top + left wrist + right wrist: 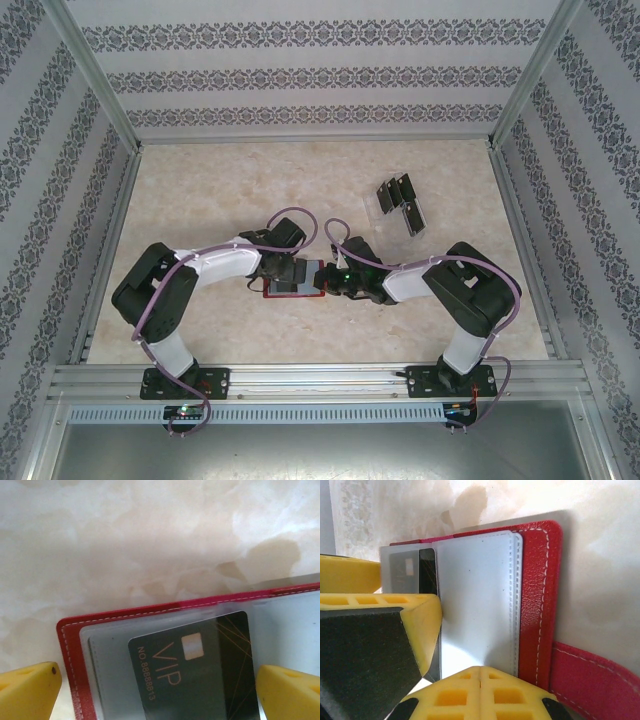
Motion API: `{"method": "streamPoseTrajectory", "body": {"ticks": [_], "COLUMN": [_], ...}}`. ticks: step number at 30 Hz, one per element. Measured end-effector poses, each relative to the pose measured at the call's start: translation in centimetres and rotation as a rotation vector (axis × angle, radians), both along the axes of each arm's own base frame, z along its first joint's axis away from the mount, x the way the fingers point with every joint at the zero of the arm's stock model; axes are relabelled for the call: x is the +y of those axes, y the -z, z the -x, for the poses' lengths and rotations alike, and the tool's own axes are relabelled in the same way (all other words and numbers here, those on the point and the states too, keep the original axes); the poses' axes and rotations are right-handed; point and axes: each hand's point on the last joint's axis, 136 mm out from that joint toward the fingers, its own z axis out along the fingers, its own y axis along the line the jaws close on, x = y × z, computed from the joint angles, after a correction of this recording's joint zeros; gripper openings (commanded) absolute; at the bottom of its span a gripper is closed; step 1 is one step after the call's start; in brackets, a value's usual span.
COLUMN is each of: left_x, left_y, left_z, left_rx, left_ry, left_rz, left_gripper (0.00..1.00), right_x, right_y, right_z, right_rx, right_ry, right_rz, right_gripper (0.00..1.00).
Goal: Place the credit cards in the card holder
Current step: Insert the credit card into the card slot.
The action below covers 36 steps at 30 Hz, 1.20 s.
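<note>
While the open wallet [296,283] lies on the surface [200,190] in the top view, other cards [403,205] sit well apart. Left wrist: left end effector [159,690] spread astride a card [195,675] inside the wallet. Right wrist: right end effector [480,680] pressed together over the wallet.

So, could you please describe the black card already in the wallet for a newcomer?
On the pale marble-look table, just in front of centre, lies the open dark-red leather-look wallet. The thin black rectangular card sits partly under its clear sleeve. Unlike the black cards at the table's back right, it lies in the wallet and reads VIP.
</note>
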Motion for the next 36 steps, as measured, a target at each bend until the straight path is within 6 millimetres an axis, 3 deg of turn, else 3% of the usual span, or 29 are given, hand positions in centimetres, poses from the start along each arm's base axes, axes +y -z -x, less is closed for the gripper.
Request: {"method": "streamPoseTrajectory", "body": {"ticks": [7,21,25,28,36], "left_x": [1.4,1.5,1.6,1.6,3.4], "left_y": [-0.1,-1.3,-2.5,-3.1,-2.6], "left_z": [0.5,0.5,0.0,-0.3,0.4], "left_rx": [0.001,-0.023,-0.052,-0.069,-0.078], "left_ry": [-0.012,-0.005,-0.020,-0.037,-0.133], "left_rz": [-0.030,-0.008,0.031,0.084,0.252], "left_gripper": [1.00,1.00,1.00,1.00,1.00], "right_x": [0.0,0.0,0.3,0.3,-1.9], "right_y": [0.0,0.0,-0.4,-1.8,-8.6], "right_z": [-0.1,-0.1,-0.1,-0.2,-1.9], "right_rx": [-0.002,-0.004,0.000,-0.019,-0.170], "right_ry": [0.003,0.003,-0.020,-0.035,-0.005], "right_rz": [0.002,0.001,0.003,0.020,0.090], "right_gripper": [0.00,0.00,0.22,0.30,0.49]}}
